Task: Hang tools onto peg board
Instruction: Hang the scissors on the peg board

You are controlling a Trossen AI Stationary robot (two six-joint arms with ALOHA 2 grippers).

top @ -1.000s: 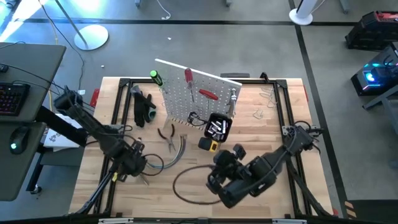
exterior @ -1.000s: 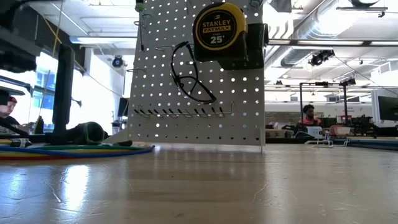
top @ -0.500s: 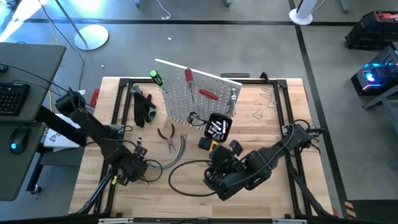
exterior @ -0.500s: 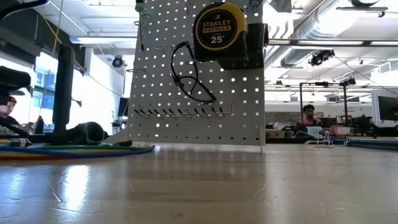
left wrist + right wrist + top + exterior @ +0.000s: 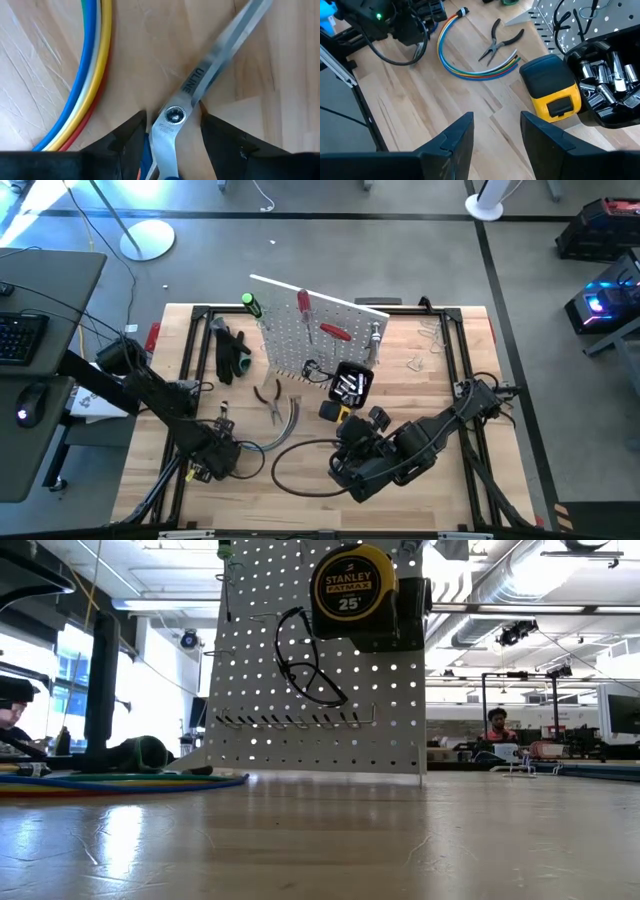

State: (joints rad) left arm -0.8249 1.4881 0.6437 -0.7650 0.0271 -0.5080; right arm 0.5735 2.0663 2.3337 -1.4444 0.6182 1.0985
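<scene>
Scissors [image 5: 200, 95] now sit between the left gripper's [image 5: 215, 457] spread fingers, probably ungrasped; right gripper [image 5: 495, 132] waits open.

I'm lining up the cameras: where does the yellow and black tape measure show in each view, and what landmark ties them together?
High view: yellow and black tape measure near the middle, just below the black bin.
Low view: top centre, before the board.
Left wrist view: not in it.
Right wrist view: right of centre, beside the bin.
Shared landmark: white holed peg board, missing only from the left wrist view.
</scene>
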